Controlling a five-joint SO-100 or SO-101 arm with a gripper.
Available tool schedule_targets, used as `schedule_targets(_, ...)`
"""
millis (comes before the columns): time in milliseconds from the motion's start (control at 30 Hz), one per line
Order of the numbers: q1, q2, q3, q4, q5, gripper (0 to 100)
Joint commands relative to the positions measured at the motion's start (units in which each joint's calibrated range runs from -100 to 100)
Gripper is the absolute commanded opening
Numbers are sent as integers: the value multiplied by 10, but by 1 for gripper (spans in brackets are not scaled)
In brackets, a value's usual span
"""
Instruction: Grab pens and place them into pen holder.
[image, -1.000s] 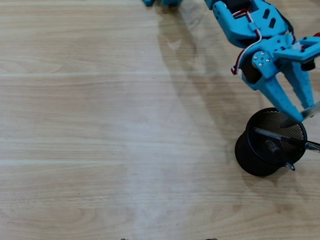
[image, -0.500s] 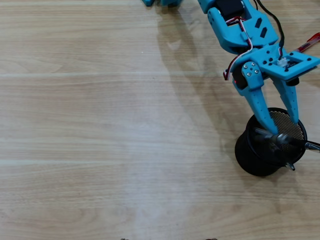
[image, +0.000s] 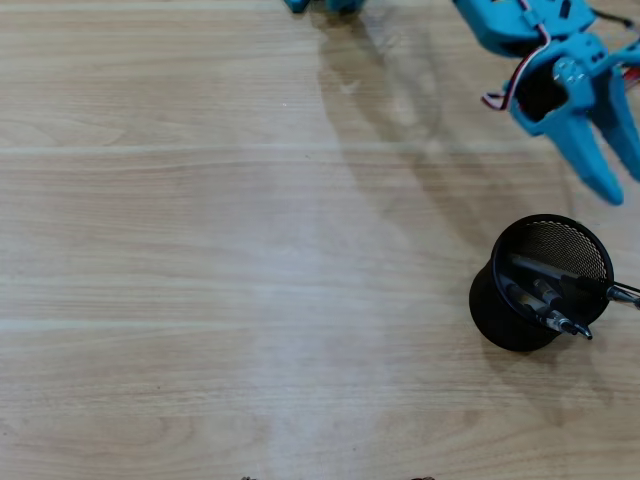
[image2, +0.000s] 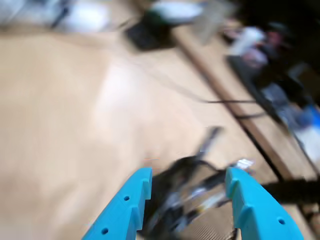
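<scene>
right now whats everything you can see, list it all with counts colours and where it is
pen holder: one, black mesh cup, right side of the overhead view, standing on the table
pens: at least three, dark with silvery parts, inside the holder, tips leaning over its right rim
table: one, light wood grain, fills the overhead view; no loose pens seen on it
clutter: several blurred dark and white items and cables beyond the table edge in the wrist view, too blurred to name
arm: one, blue, top right of the overhead view
gripper: one, blue, open, nothing between the fingers, above the holder
</scene>
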Motion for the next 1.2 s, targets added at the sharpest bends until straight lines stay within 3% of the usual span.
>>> schedule_targets(0, -133, -28, -118, 519, 129, 18)
schedule_targets(33, -157, -4, -146, 608, 137, 19)
schedule_targets(100, -191, 45, -191, 670, 154, 22)
schedule_targets(200, -230, 103, -223, 667, 190, 25)
schedule_targets(367, -265, 160, -230, 665, 183, 25)
schedule_targets(800, -264, 235, -231, 464, 184, 25)
schedule_targets(1167, -257, 320, -259, 462, 183, 25)
